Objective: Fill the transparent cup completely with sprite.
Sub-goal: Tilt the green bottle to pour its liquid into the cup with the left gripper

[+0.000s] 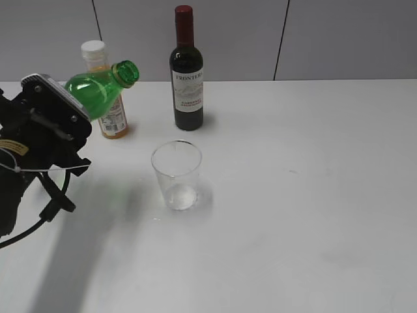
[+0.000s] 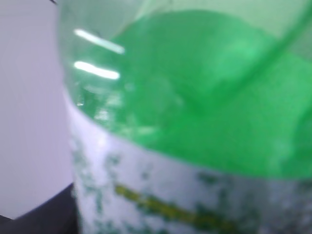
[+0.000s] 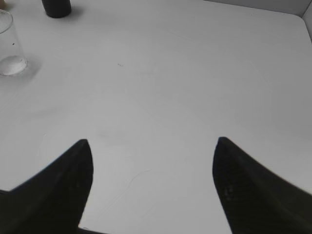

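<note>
The transparent cup [image 1: 176, 173] stands upright mid-table, empty; it also shows at the left edge of the right wrist view [image 3: 9, 46]. My left gripper [image 1: 65, 104] is shut on the green sprite bottle [image 1: 98, 88] and holds it tilted in the air, left of and above the cup, open mouth pointing up and right. The bottle's green body and white label [image 2: 195, 146] fill the left wrist view, hiding the jaws. My right gripper [image 3: 152, 140] is open and empty over bare table, right of the cup.
An orange-juice bottle [image 1: 112, 117] with a white cap stands behind the held bottle. A dark wine bottle [image 1: 187, 78] stands behind the cup; its base shows in the right wrist view [image 3: 56, 7]. The white table [image 1: 293, 195] stretches right.
</note>
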Controlling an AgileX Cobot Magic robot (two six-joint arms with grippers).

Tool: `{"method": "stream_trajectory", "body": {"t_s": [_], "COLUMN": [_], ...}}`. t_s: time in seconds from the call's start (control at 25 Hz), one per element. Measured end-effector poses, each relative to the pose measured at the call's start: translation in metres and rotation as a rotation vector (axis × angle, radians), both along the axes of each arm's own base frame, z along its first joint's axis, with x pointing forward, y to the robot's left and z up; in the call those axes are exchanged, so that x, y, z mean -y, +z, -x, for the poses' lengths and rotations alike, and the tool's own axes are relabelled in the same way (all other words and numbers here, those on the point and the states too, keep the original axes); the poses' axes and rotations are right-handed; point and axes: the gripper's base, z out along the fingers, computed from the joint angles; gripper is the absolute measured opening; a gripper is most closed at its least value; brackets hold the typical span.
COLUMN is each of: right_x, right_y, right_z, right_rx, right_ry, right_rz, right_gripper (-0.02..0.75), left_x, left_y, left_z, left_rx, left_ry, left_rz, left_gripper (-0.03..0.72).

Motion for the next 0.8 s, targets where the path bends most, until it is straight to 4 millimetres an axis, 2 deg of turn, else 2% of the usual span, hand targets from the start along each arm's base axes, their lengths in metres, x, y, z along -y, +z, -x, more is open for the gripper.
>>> {"method": "stream_trajectory", "body": {"t_s": [0.28,0.8], "right_x": [0.0,0.0], "right_y": [0.0,0.0], "right_z": [0.0,0.0], "right_rx": [0.0,0.0], "right_ry": [0.0,0.0], "right_rz": [0.0,0.001], "right_gripper": [0.582,0.582], "left_x": [-0.0029,-0.0065], "left_y": [0.0042,0.0039], "left_z": [-0.0005,0.0001], "left_rx": [0.028,0.007], "left_ry": [-0.002,0.017], "left_rz": [-0.189,-0.297], "left_gripper": [0.469,0.468]}}
